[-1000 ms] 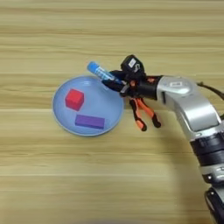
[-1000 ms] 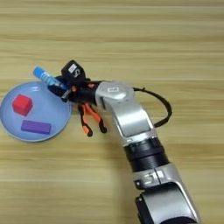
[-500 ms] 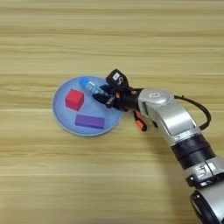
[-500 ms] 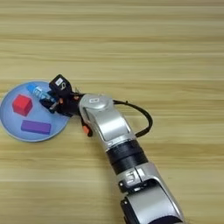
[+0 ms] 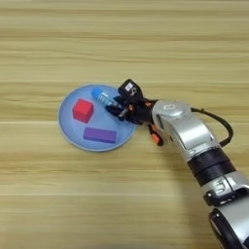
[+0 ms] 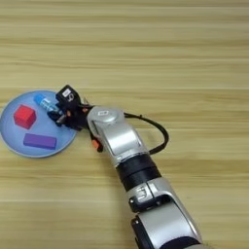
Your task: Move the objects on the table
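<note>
**Operator:** Report the state of the jaws.

**Monitor:** Your right gripper (image 5: 118, 108) is over the right part of the round light-blue plate (image 5: 68, 127). Its two black fingers are closed around the blue tube (image 5: 103, 97), gripping it at the end nearer the arm. The tube's blue cap end points out of the jaws toward the upper left, and its white label is partly covered by the fingers. You cannot tell from either view whether the tube touches the plate surface or hangs just above it.

**Operator:** Where are the other objects relative to the jaws?

**Monitor:** The red cube (image 5: 82, 110) lies on the plate to the left of the jaws, near the tube's free end but apart from it. The purple block (image 5: 99, 134) lies flat on the plate below and to the left of the jaws, apart from the cube. The pliers (image 5: 155, 137) lie on the table (image 5: 146, 44) behind the jaws, off the plate and mostly hidden under the silver forearm (image 5: 187, 131). You see only an orange part of the handle at the forearm's lower edge.

**Operator:** Arm routing?

**Monitor:** The forearm enters from the bottom right. A black cable (image 5: 221, 127) loops beside it.
</note>
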`<state>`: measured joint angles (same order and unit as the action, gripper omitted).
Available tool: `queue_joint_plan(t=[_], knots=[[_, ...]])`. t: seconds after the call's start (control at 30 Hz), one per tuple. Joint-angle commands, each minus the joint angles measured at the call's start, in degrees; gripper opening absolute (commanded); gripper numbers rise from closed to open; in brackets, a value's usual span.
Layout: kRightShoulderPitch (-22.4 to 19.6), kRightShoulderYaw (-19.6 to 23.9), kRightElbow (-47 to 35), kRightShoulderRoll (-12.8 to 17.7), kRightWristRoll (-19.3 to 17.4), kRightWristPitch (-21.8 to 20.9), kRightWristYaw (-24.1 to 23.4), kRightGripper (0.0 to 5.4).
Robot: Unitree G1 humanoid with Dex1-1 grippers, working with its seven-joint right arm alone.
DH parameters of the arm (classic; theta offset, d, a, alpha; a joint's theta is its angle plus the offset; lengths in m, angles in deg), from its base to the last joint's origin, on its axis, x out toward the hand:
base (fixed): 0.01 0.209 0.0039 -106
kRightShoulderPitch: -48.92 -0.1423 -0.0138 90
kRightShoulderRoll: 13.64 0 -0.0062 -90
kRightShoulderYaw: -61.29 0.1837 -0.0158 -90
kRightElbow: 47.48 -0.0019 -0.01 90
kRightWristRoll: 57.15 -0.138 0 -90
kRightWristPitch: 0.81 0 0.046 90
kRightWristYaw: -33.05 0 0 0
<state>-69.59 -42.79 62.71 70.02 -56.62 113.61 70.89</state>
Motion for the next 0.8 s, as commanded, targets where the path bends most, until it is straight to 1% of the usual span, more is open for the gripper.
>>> queue_joint_plan(t=[0.03, 0.3, 0.33, 0.43, 0.63, 0.77, 0.8], knots=[[-5.3, 0.8, 0.0, 0.1, 0.2, -2.6, -1.1, 1.41], [-5.6, 0.8, 2.3, 0.2, 0.4, -3.7, -0.8, 1.41], [-5.6, 0.9, 2.2, 0.1, 0.3, -3.6, -0.8, 1.69], [-5.7, 1.3, 1.0, -0.2, -0.2, -3.6, -0.8, 2.04], [-5.7, 2.8, -2.8, -0.4, -1.8, -4.3, -0.2, 2.63], [-5.7, 3.8, -6.9, -0.3, -3.3, -3.3, 0.1, 3.08], [-5.8, 4.1, -8.0, -0.2, -3.6, -2.9, 0.2, 3.13]])
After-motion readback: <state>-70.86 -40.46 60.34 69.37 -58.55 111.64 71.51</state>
